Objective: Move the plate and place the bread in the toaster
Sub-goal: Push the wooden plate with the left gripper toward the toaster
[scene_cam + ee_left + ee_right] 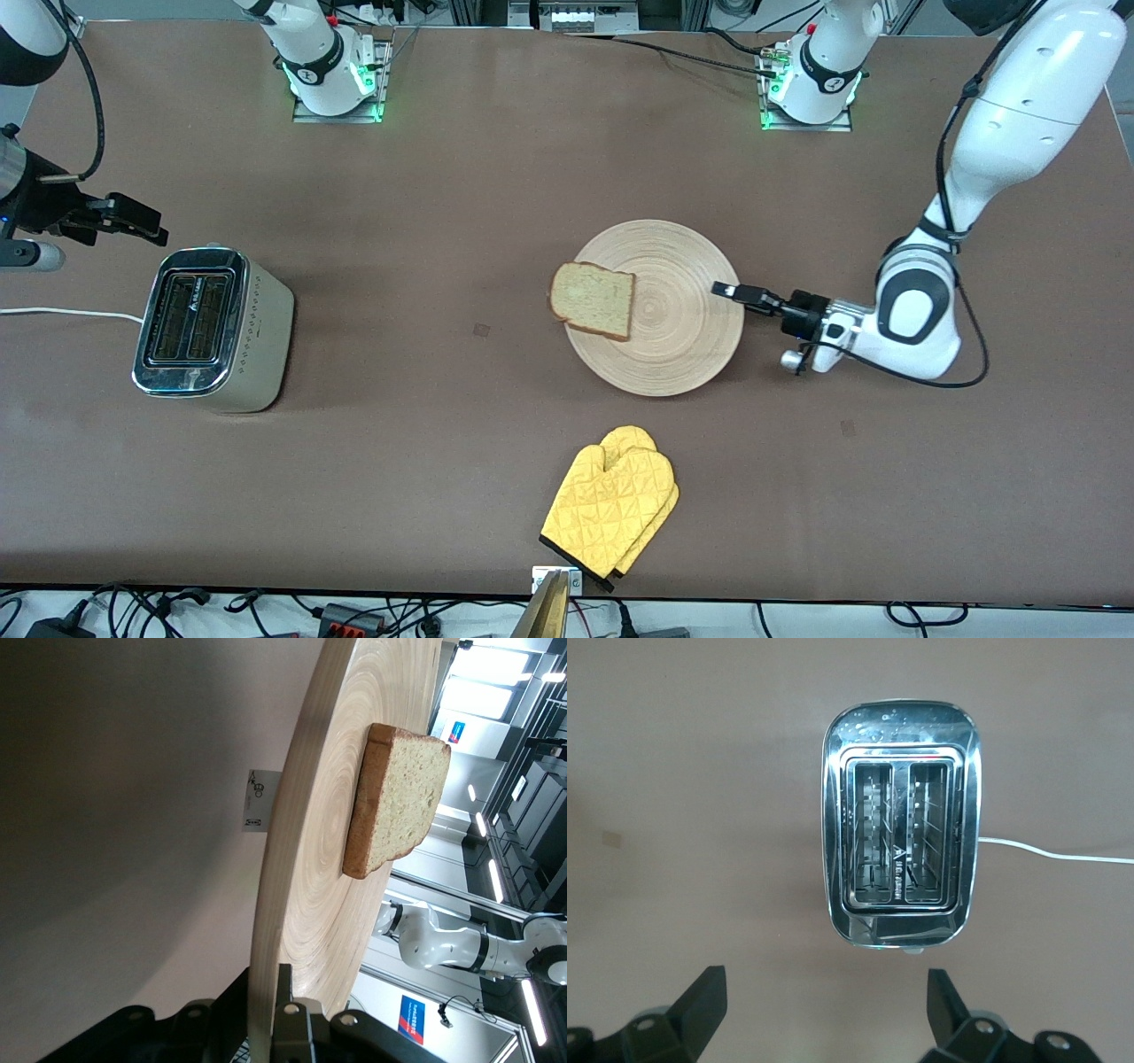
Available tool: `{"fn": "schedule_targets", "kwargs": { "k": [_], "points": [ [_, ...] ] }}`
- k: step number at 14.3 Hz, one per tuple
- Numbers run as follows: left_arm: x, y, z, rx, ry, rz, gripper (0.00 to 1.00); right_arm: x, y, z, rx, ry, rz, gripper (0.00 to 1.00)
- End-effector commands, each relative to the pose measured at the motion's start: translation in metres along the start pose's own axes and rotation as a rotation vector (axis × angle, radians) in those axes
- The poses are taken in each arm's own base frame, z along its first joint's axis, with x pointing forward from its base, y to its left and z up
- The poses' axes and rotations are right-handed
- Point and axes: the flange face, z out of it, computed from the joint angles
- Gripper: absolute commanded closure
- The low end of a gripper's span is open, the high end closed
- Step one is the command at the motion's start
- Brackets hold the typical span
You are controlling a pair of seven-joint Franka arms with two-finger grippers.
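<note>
The round wooden plate [682,332] is held up over mid-table, and also shows in the left wrist view [319,859]. The bread [594,301] rests on the plate, overhanging the rim toward the right arm's end of the table; the left wrist view [399,797] shows it too. My left gripper [726,291] is shut on the plate's rim at the left arm's end, one finger above and one below [266,983]. My right gripper [146,229] is open and empty, up over the table beside the toaster [213,328]. The right wrist view shows the toaster's two empty slots [899,824] ahead of the gripper [826,979].
A yellow oven mitt [611,509] lies near the table's front edge, nearer the front camera than the plate. The toaster's white cord [62,312] runs off toward the right arm's end of the table. A small square tag [481,330] is on the table between toaster and plate.
</note>
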Motion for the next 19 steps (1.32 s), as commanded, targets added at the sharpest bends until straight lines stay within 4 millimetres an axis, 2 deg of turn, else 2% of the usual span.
{"fn": "schedule_targets", "kwargs": {
  "k": [1,4,5,7,8,12,15,17,19],
  "points": [
    [0.014,0.023,0.044,-0.015,-0.007,-0.044,0.99,0.007,-0.010,0.005,-0.003,-0.013,-0.015,0.00],
    [0.024,0.028,0.090,0.001,-0.004,-0.049,0.99,0.009,-0.042,0.010,-0.023,-0.019,-0.070,0.00],
    [0.029,0.031,0.103,-0.028,0.011,-0.058,0.99,0.012,-0.046,0.017,-0.022,-0.030,-0.076,0.00],
    [0.030,0.034,0.141,-0.057,-0.013,-0.059,0.99,0.018,-0.045,0.027,-0.009,-0.035,-0.069,0.00],
    [0.032,0.034,0.151,-0.038,-0.003,-0.059,0.99,0.024,-0.046,0.032,-0.008,-0.021,-0.072,0.00],
    [0.040,0.034,0.173,0.056,0.078,-0.039,0.99,0.029,-0.052,0.043,-0.007,-0.027,-0.080,0.00],
    [0.041,0.034,0.187,0.031,0.093,-0.062,0.99,0.027,-0.060,0.044,-0.009,-0.029,-0.093,0.00],
    [0.039,0.038,0.204,0.025,0.085,-0.064,0.99,0.028,-0.057,0.043,-0.010,-0.021,-0.088,0.00],
    [0.050,0.050,0.208,0.030,0.109,-0.031,0.99,0.028,-0.055,0.046,-0.011,-0.027,-0.085,0.00]
  ]
}}
